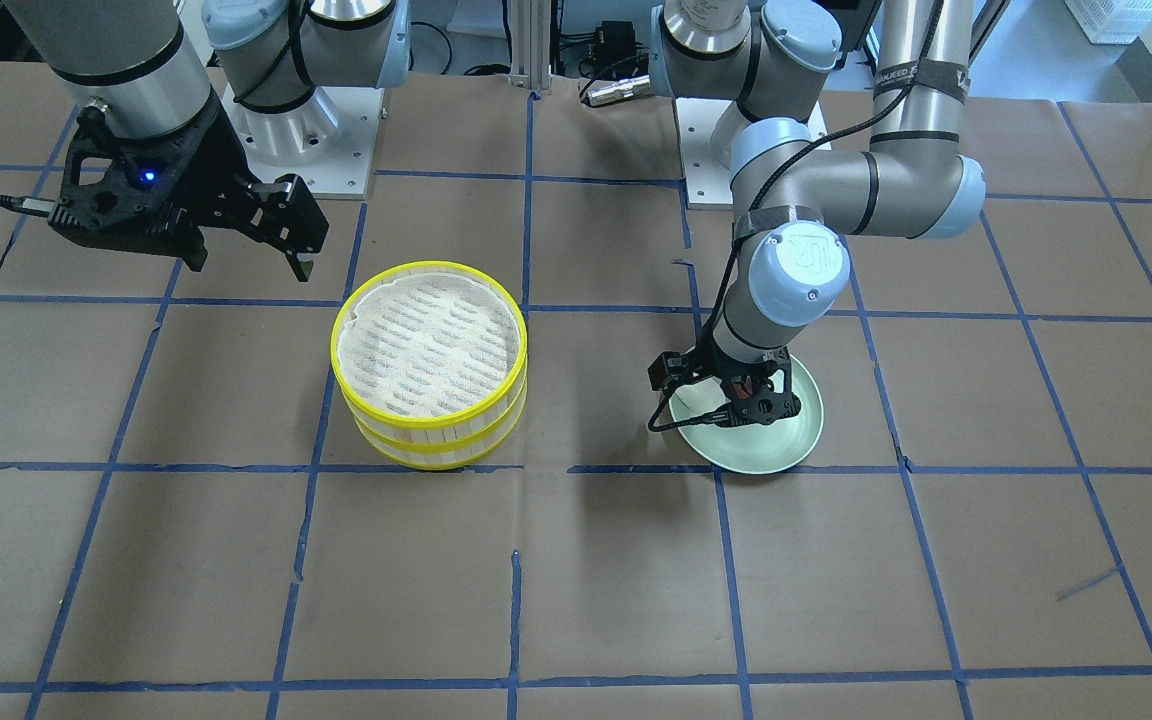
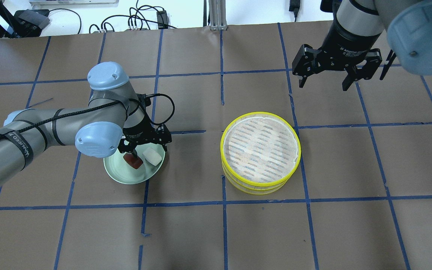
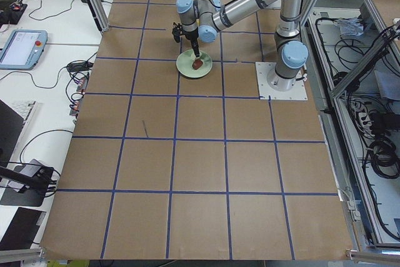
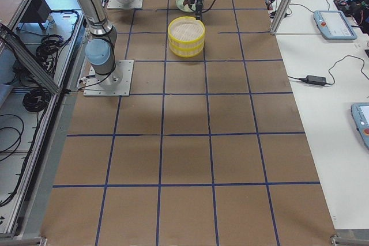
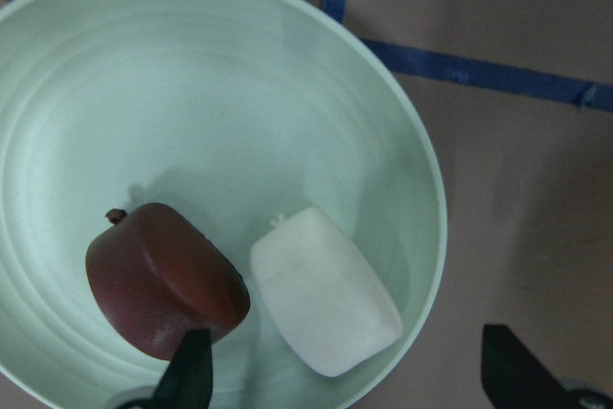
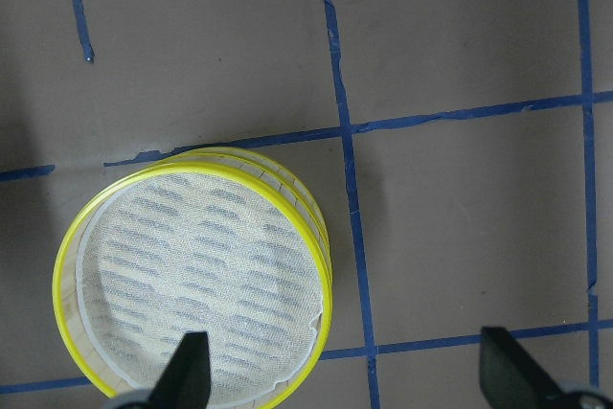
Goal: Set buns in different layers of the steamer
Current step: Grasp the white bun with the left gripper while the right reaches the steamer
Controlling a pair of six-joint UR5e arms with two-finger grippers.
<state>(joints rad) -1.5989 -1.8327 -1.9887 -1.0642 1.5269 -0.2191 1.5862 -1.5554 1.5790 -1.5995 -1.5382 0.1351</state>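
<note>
The left end effector (image 5: 352, 375) is held spread low over the pale green plate (image 5: 192, 74). The white bun (image 5: 326, 294) is seen between its fingers, and the dark reddish-brown bun (image 5: 163, 284) lies beside it in the plate, at one fingertip. The right end effector (image 2: 324, 85) is likewise held spread, gripping nothing, above the desk (image 2: 216, 232) well apart from the plate, and the two layers of steamer (image 2: 255, 186) are stacked between it and the plate.

Upper steamer tier (image 1: 428, 345) hides lower tier's (image 1: 433, 455) liner; wrist view's edge crops plate (image 5: 239, 93).
</note>
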